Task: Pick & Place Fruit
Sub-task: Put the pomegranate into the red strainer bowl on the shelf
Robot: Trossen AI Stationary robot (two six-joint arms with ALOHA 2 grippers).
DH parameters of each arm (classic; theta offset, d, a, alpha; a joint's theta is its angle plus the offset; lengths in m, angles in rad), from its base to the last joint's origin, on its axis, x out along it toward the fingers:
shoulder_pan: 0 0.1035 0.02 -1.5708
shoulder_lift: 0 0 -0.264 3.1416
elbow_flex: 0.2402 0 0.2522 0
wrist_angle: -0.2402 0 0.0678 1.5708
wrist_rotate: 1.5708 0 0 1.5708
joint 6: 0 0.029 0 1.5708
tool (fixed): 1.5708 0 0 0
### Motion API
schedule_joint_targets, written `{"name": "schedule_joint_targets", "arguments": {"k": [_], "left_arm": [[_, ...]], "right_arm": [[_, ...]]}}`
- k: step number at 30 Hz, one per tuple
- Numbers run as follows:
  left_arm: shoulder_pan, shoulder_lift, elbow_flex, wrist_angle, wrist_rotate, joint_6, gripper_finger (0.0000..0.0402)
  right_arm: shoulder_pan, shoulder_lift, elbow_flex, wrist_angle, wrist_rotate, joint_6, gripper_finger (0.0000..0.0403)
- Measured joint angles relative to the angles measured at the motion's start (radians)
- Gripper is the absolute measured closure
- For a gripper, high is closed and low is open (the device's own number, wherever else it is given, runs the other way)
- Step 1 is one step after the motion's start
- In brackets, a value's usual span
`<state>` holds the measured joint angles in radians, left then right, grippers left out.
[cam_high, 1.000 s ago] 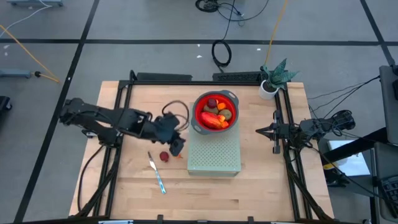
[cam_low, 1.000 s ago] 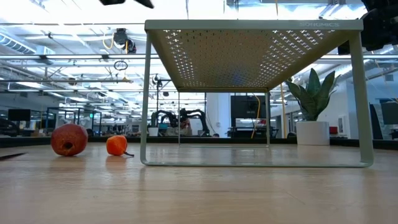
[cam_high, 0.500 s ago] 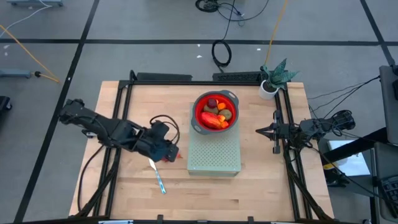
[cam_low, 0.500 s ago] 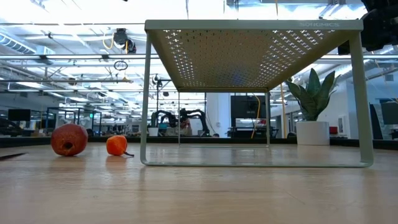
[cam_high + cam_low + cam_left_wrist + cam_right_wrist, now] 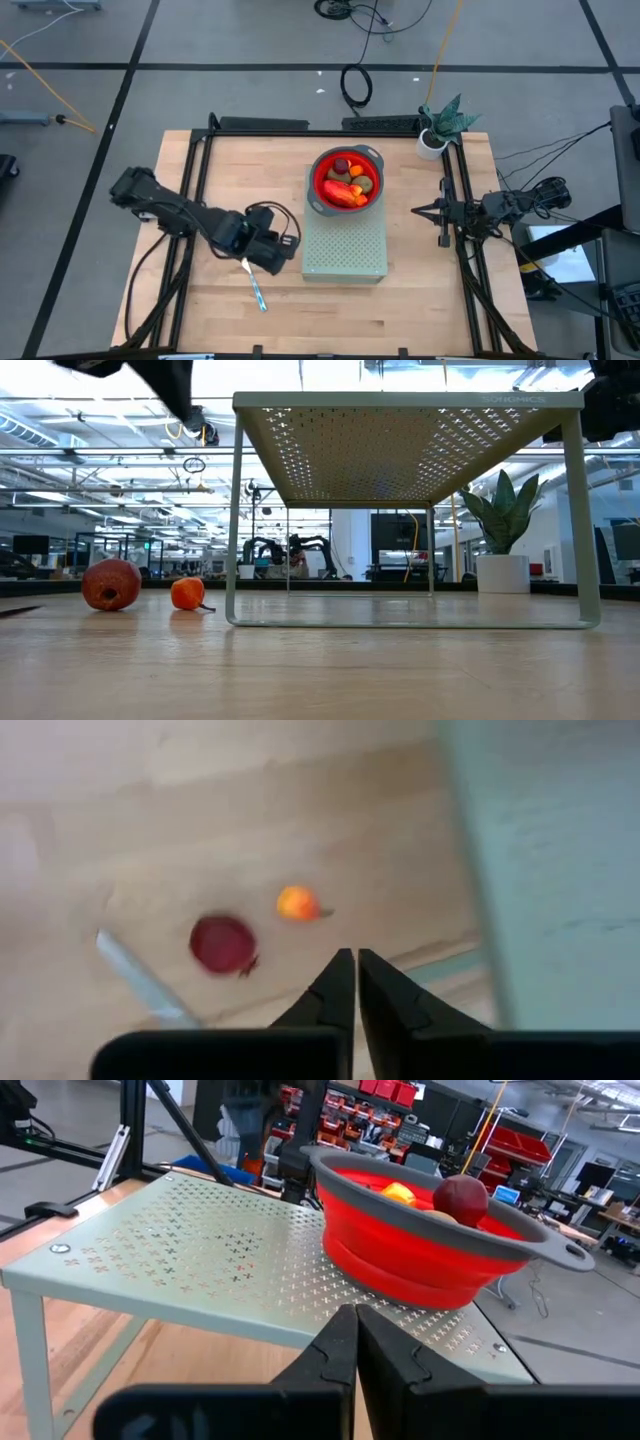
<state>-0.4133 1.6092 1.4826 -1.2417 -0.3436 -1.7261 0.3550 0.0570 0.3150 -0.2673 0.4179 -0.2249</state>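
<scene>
Fruit lies just ahead of my left gripper (image 5: 355,960) — its fingers clenched together on nothing, above the wooden table (image 5: 200,300): a round dark red ball (image 5: 222,942) and a tiny orange ball (image 5: 296,904), beside the perforated green stand (image 5: 345,250). My right gripper (image 5: 354,1318), also clenched empty, waits by the red bowl (image 5: 430,1240).

A dark red ball (image 5: 111,584) and tiny orange ball (image 5: 187,594) lie apart on wood.

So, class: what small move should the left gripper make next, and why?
Probably reopen and descend over the dark red ball: the left gripper is shut on nothing above the table, while that ball and a tiny orange ball lie outside the red bowl.
</scene>
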Motion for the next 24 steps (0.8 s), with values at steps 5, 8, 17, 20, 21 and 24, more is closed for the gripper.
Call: {"name": "schedule_joint_targets", "arguments": {"k": [5,8,17,20,21,24], "left_arm": [[-0.003,0.056,0.000,-0.062,0.081,-0.131,0.0395],[-0.008,0.067,-0.015,-0.065,0.085,-0.176,0.0396],[-0.008,-0.018,-0.248,0.098,0.117,-0.296,0.0399],[-0.008,-0.074,-0.369,0.230,0.111,-0.333,0.0396],[-0.008,-0.091,-0.406,0.263,0.111,-0.344,0.0393],[-0.006,-0.134,-0.507,0.354,0.110,-0.381,0.0390]], "right_arm": [[0.000,0.000,0.000,0.000,0.000,0.000,0.0403],[0.000,0.000,0.000,0.000,0.000,0.000,0.0403],[0.000,0.000,0.000,0.000,0.000,0.000,0.0403],[0.000,0.000,0.000,0.000,0.000,0.000,0.0403],[0.000,0.000,0.000,0.000,0.000,0.000,0.0403],[0.000,0.000,0.000,0.000,0.000,0.000,0.0403]]}}
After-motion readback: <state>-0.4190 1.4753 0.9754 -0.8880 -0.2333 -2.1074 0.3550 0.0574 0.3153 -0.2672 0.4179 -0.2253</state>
